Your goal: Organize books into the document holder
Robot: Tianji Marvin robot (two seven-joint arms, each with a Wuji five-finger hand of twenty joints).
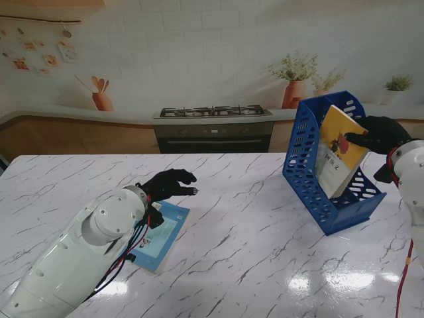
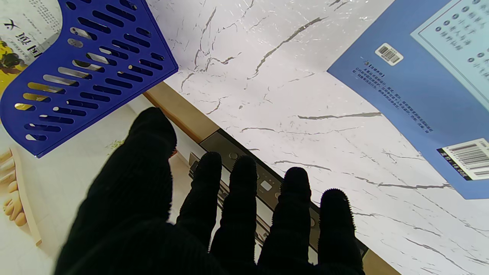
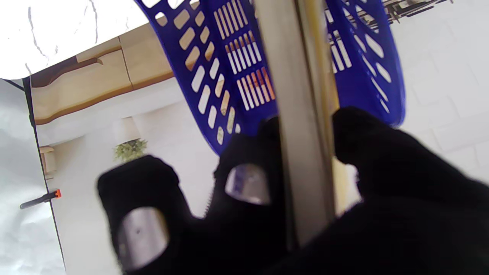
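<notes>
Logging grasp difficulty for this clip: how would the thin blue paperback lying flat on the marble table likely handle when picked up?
The blue paperback looks thin, so probably light and somewhat floppy. Lying flat on the glossy marble table, it may slide rather than lift. The left hand hovers open beyond it.

Left hand [image 1: 169,183] hovers with fingers spread; right hand [image 1: 379,134] is raised, fingers pinched.

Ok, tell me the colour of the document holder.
Blue, with slotted walls; the document holder shows best in the stand view.
</notes>
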